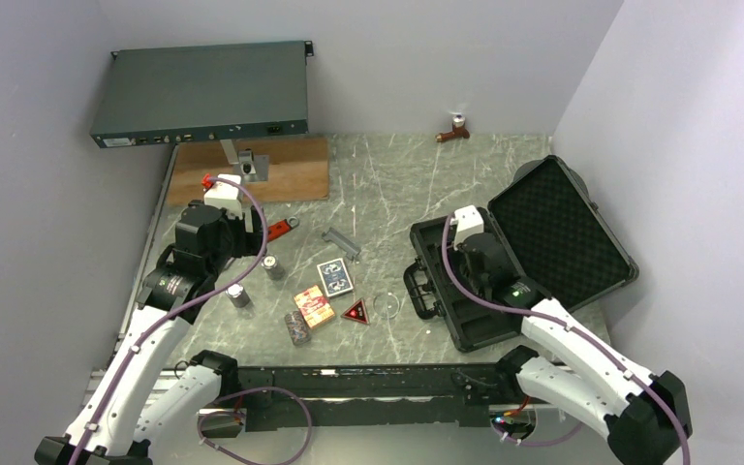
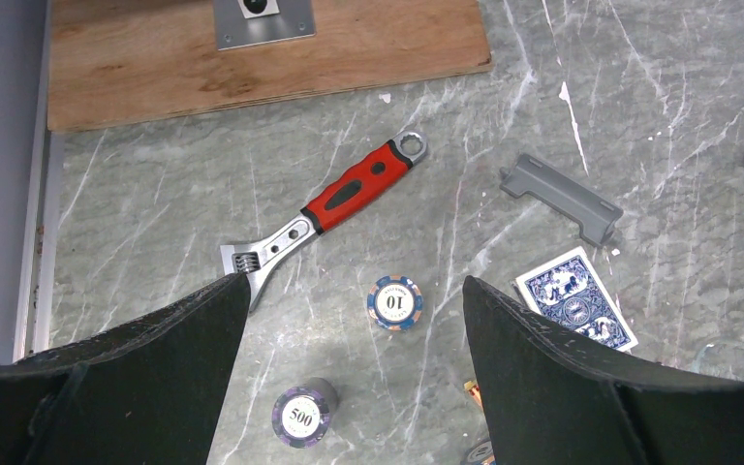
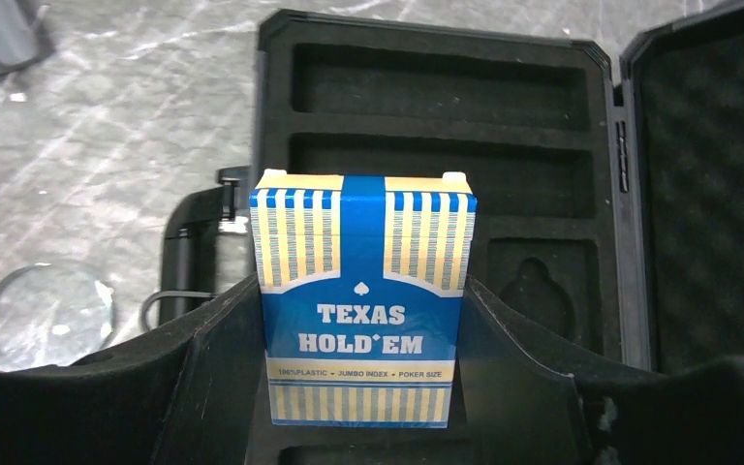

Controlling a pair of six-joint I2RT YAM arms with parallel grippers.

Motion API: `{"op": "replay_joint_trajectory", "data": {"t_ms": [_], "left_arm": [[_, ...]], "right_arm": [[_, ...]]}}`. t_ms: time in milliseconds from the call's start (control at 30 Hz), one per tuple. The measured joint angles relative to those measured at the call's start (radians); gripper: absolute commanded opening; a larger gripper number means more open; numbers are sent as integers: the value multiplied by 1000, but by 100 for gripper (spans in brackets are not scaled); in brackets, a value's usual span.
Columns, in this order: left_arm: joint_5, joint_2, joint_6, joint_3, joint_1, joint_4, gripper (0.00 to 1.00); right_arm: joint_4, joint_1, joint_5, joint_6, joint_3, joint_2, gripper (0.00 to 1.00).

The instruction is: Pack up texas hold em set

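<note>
We log the blue-yellow card box (image 3: 363, 300) between the jaws of the right gripper (image 3: 360, 283). Its printed face is turned to the wrist camera, its long axis runs along the fingers, and its flap end points out past the tips. The jaws are partway apart, clamped on its two narrow sides. Beyond the tips lies the black case (image 3: 271, 97), lid open. The right arm (image 1: 567, 339) reaches forward over the case tray, wrist tipped down. The left gripper (image 2: 356, 281) hangs over the table with its jaws wide apart. A "10" chip (image 2: 394, 301) lies in line with the gap, and the red-handled wrench (image 2: 334, 208) lies farther out.
</note>
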Motion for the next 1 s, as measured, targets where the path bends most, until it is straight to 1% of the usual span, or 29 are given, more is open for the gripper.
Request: {"op": "replay_joint_trajectory", "data": {"t_ms": [33,167,500,767,1000], "left_arm": [[0,0,0,0,0,0,87],[0,0,0,0,0,0,87],[0,0,0,0,0,0,87],[4,0,-3,0,0,0,88],[7,0,-3,0,0,0,88]], "right_arm": [[6,-41,-31,-4,-7,3,0],[21,-108,-92,-17,-16,11,0],[79,-129,-206,-18,-45,86,0],[79,-174,-224,-18,-49,136,0],[66,-178,-232,-19,-35,178,0]]}}
